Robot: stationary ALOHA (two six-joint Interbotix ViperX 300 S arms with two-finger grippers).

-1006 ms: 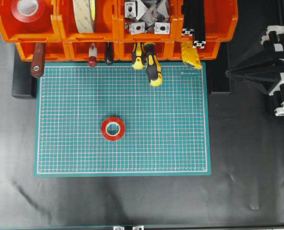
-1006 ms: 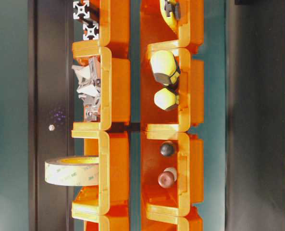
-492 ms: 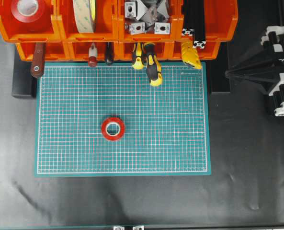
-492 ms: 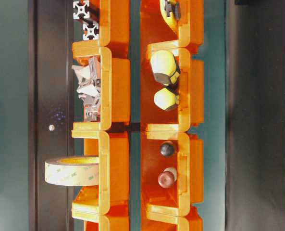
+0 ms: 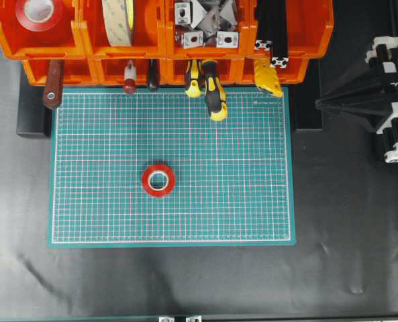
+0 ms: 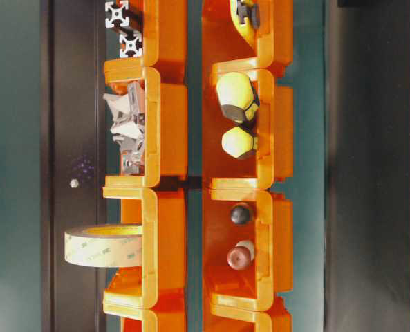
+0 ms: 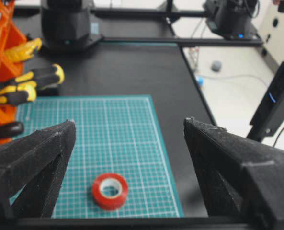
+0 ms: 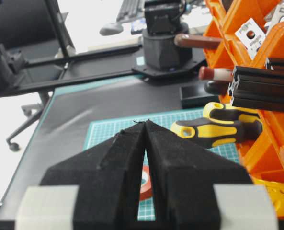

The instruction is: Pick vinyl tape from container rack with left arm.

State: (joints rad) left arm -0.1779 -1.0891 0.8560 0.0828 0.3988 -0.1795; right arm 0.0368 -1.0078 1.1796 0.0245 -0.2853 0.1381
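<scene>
Left gripper (image 7: 127, 143): jaws wide apart, empty, nearly level off to the left of the mat (image 7: 122, 129), tape (image 7: 110, 190) ahead. Right gripper (image 8: 146, 125): jaws closed, empty, beside rack (image 8: 271, 43).

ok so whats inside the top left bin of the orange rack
A red tape roll with a white core lies flat in that bin of the container rack. The frame edge cuts off the bin's back.

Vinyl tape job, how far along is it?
Done, apparently: the vinyl tape lies flat on the cutting mat, outside the container rack. In hand: nothing; the left tool hangs open, empty. Left: likely nothing, though another red roll sits in the rack.
</scene>
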